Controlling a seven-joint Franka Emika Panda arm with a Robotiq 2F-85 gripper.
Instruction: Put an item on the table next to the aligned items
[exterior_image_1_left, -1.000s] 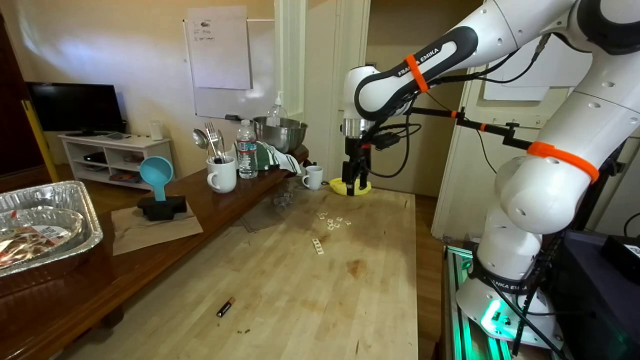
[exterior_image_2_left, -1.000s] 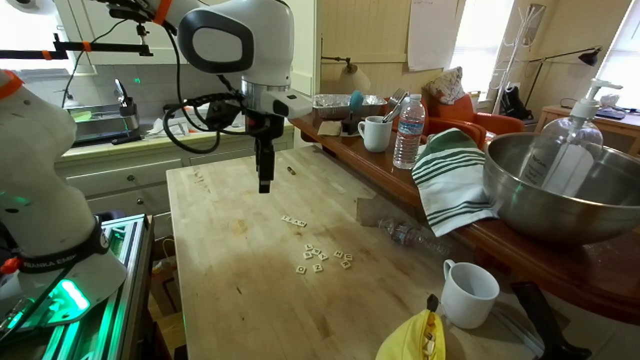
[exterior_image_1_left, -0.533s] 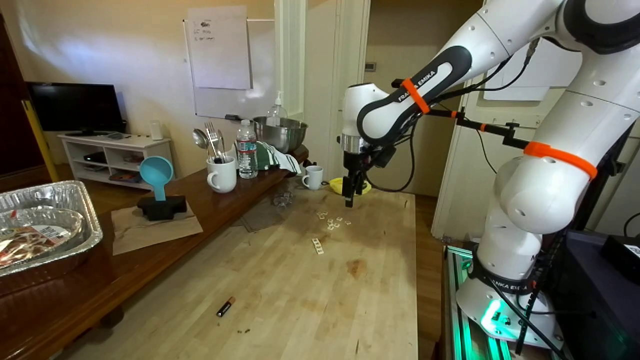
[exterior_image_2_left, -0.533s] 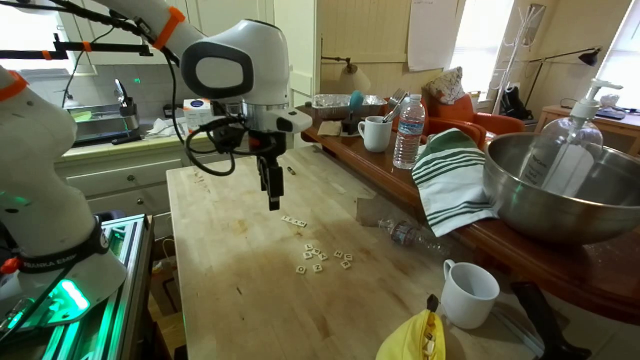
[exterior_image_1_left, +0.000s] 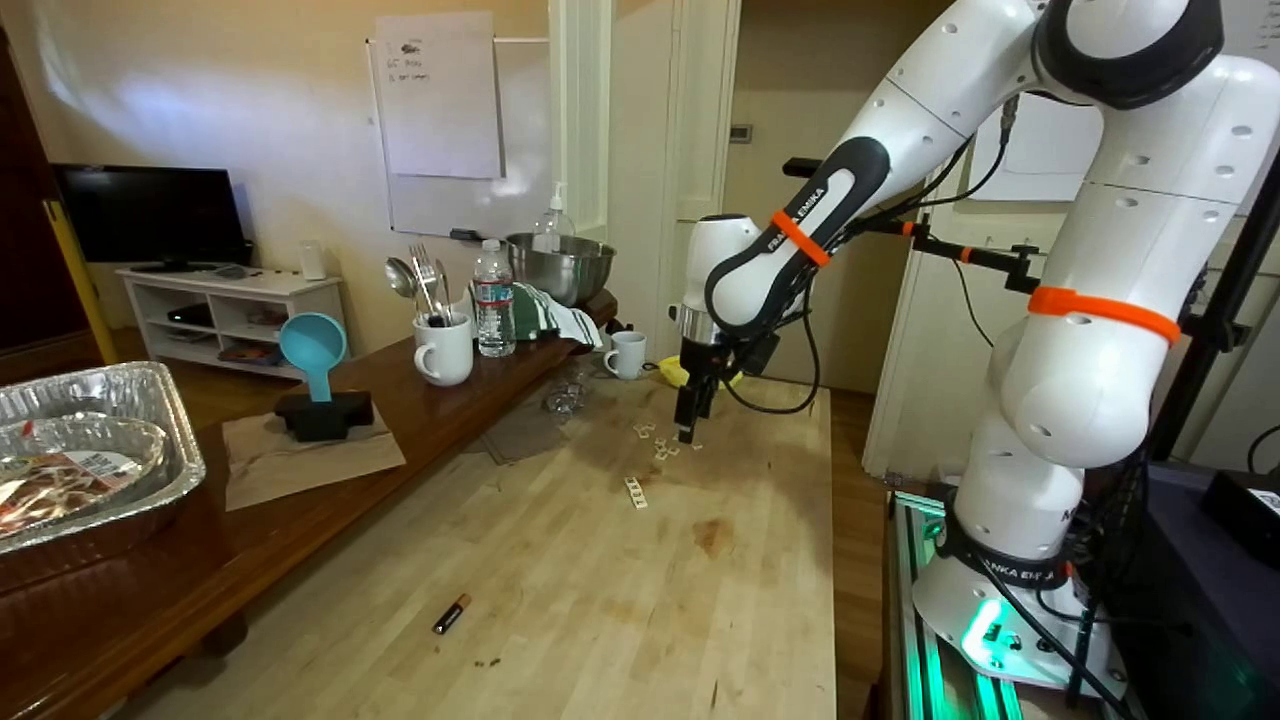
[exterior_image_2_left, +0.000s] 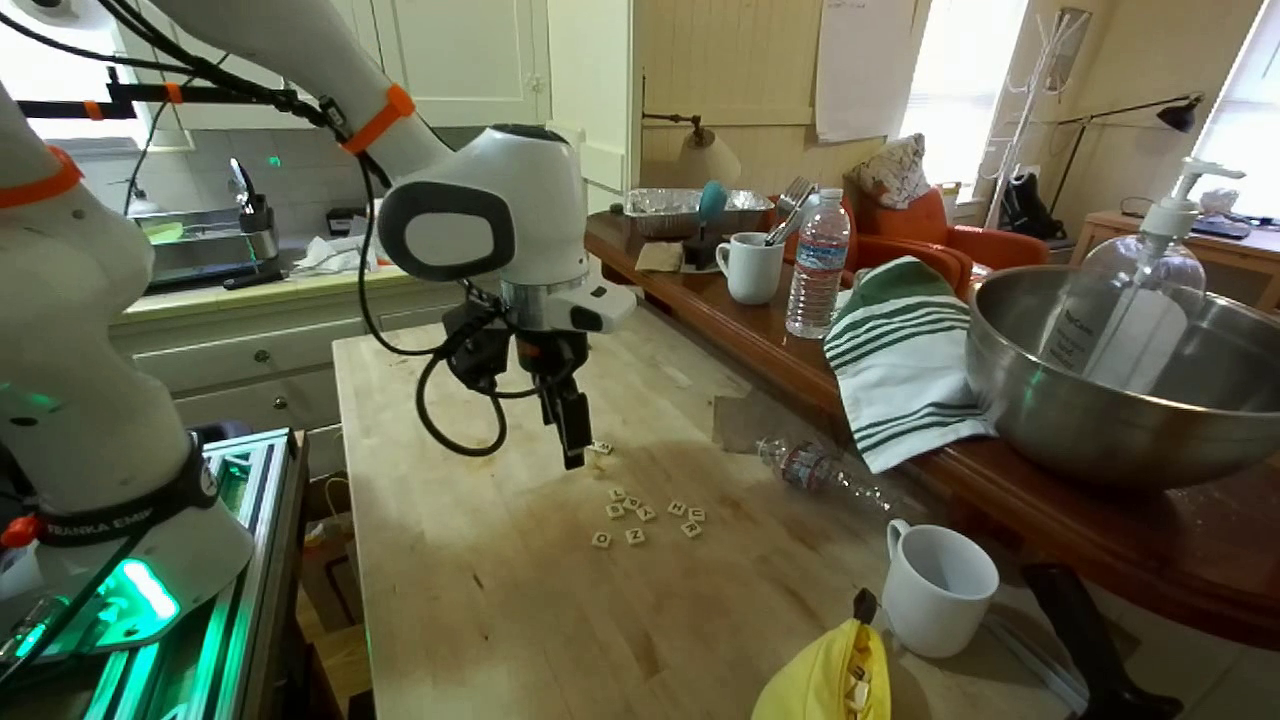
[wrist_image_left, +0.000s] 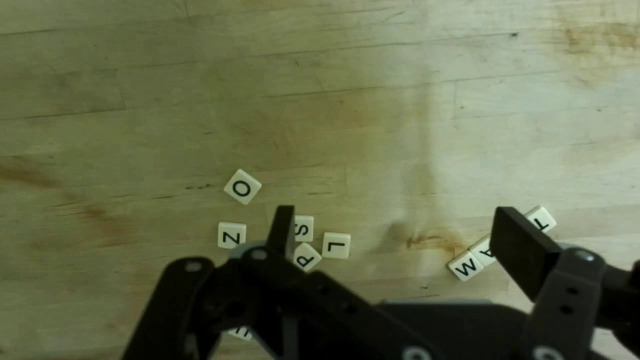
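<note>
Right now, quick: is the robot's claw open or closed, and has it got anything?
Gripper: wide open, holding nothing.

In an exterior view the white arm (exterior_image_1_left: 1145, 230) bends at a raised elbow (exterior_image_1_left: 1125, 25), the forearm (exterior_image_1_left: 925, 105) sloping down to the wrist (exterior_image_1_left: 720, 265), and the gripper (wrist_image_left: 395, 227) hangs downward, a little tilted (its black fingers (wrist_image_left: 522, 255), in the wrist view, standing wide apart).
</note>
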